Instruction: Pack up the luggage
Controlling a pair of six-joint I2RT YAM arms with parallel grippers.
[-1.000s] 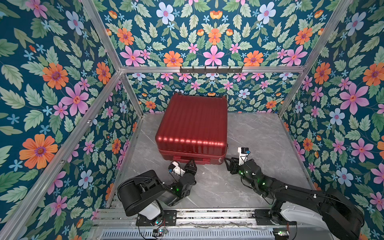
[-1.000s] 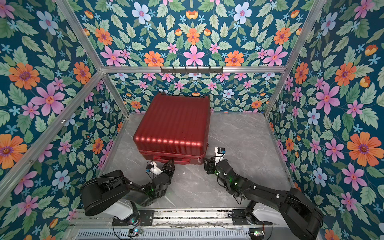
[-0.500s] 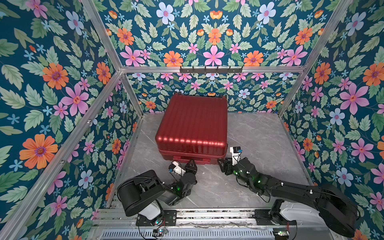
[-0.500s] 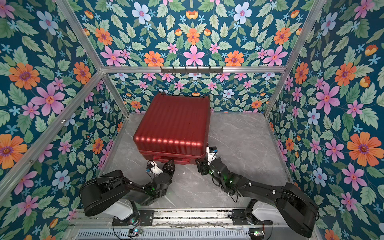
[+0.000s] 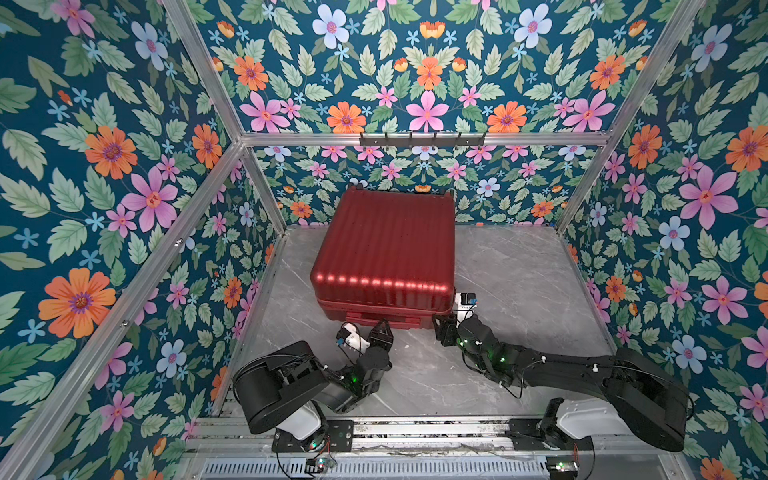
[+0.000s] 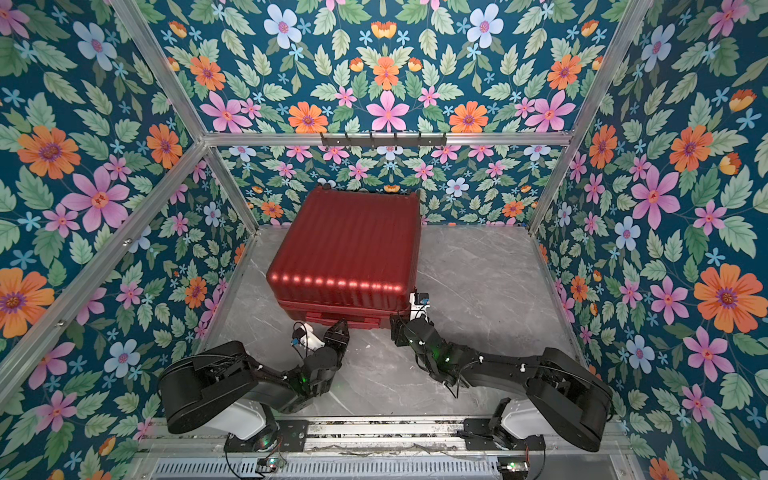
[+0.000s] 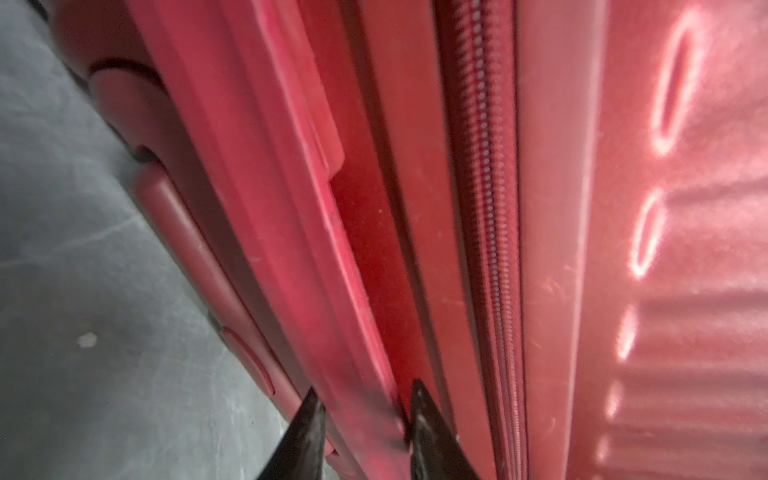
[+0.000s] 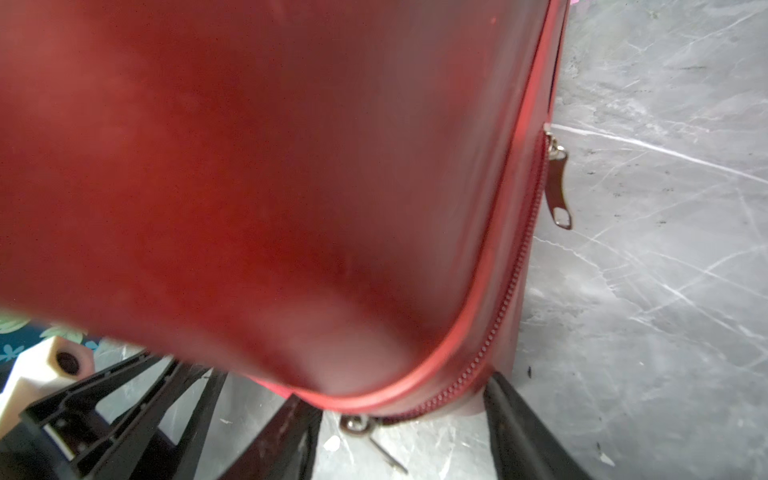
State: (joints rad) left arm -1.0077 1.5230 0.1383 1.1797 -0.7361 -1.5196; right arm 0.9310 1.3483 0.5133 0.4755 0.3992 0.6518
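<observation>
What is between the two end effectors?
Just bare grey tabletop between the left end effector and right end effector, with the luggage right behind; both top views show it.

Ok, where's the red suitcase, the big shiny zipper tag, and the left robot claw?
luggage (image 5: 386,241): in a top view, ribbed lid's middle.
zipper pull (image 8: 558,191): right wrist view, its metal tab.
left gripper (image 7: 365,390): left wrist view, midway between fingertips.
</observation>
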